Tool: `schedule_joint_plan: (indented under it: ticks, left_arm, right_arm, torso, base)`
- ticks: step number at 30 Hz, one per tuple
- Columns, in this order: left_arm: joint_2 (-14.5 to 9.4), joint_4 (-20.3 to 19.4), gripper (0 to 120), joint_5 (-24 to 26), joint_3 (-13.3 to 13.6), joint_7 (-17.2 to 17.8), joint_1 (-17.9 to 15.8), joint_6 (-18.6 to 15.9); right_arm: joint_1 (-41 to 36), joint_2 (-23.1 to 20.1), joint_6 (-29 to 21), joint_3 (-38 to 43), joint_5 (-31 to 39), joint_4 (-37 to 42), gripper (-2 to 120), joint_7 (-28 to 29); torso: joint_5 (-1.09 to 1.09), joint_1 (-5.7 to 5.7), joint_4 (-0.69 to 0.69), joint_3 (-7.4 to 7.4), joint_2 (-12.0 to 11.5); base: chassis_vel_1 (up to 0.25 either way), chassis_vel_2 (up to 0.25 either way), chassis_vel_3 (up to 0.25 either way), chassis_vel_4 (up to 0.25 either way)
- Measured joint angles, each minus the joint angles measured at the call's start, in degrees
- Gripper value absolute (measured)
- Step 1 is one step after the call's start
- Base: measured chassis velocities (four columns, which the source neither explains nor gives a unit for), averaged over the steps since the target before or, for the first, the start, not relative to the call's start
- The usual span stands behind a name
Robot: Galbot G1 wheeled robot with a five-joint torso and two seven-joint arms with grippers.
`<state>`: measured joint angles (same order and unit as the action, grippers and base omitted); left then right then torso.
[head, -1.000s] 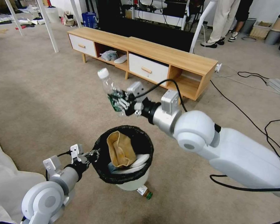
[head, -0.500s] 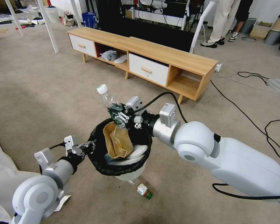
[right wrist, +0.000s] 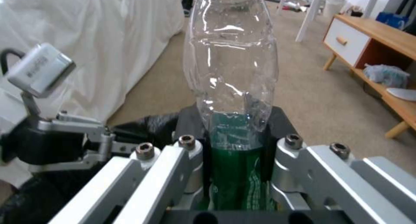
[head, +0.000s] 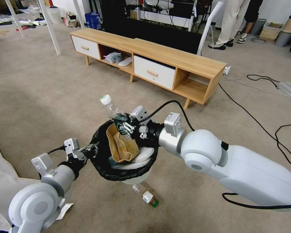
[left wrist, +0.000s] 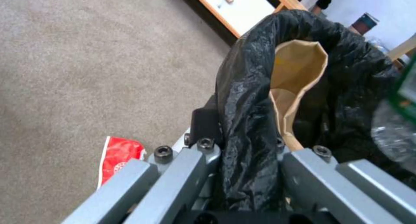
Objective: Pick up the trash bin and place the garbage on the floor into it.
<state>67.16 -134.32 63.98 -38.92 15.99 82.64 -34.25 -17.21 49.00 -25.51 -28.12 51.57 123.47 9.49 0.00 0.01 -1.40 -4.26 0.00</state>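
Jaws of right gripper (head: 123, 125) closed across green label of clear bottle (head: 112, 108), held over the far rim of trash bin (head: 102, 161), white cap tilted up and away. Left gripper (head: 89, 151) pinches the bin's bag-covered rim on the near-left side, holding the bin clear of the floor (head: 38, 97)

Bottle looks empty: light, thin-walled, likely to dent and slip if squeezed on bare plastic; the labelled waist seems the sounder hold. Black liner is soft and slick, so a grip there probably depends on the stiff rim underneath

Bin holds brown paper bag (head: 121, 147), upright and open-mouthed, over something white. Another bottle (head: 146, 195) lies on the carpet just beside the bin; red packet (left wrist: 117, 155) near the left gripper
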Motion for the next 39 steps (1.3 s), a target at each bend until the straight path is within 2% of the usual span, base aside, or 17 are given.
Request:
schedule_joint_plan:
  ticks: [11,15,32,39]
  left_arm:
    - [-0.07,-0.98,0,-0.25,-0.83,-0.16,0.96,0.15]
    - [-0.02,-0.82,0,-3.69,-0.95,-1.47,1.05,0.37]
    - [0.42,-0.46,0,-8.63,-1.66,-3.33,1.54,1.25]
    - [1.0,-1.11,0,-8.01,-1.75,-3.34,2.16,1.59]
  right_arm:
    - [2.05,1.3,-0.2,-3.22,-0.49,-1.3,18,-0.11]
    - [2.44,1.5,-0.72,-4.23,-0.35,-1.81,18,-0.01]
    - [3.49,-0.08,-2.12,-6.18,1.69,-0.67,18,0.21]
    - [3.29,-0.11,-2.26,-7.13,1.7,-1.34,18,0.38]
  torso:
    - [-0.01,0.0,0.01,0.0,0.0]
    - [0.0,0.0,0.0,0.0,0.0]
    - [-0.01,0.0,0.0,0.0,0.0]
    - [0.0,0.0,0.0,0.0,-0.01]
  base:
    - [0.0,0.0,0.0,0.0]
    - [0.0,0.0,0.0,0.0]
    - [0.0,0.0,0.0,0.0]
    - [0.0,0.0,0.0,0.0]
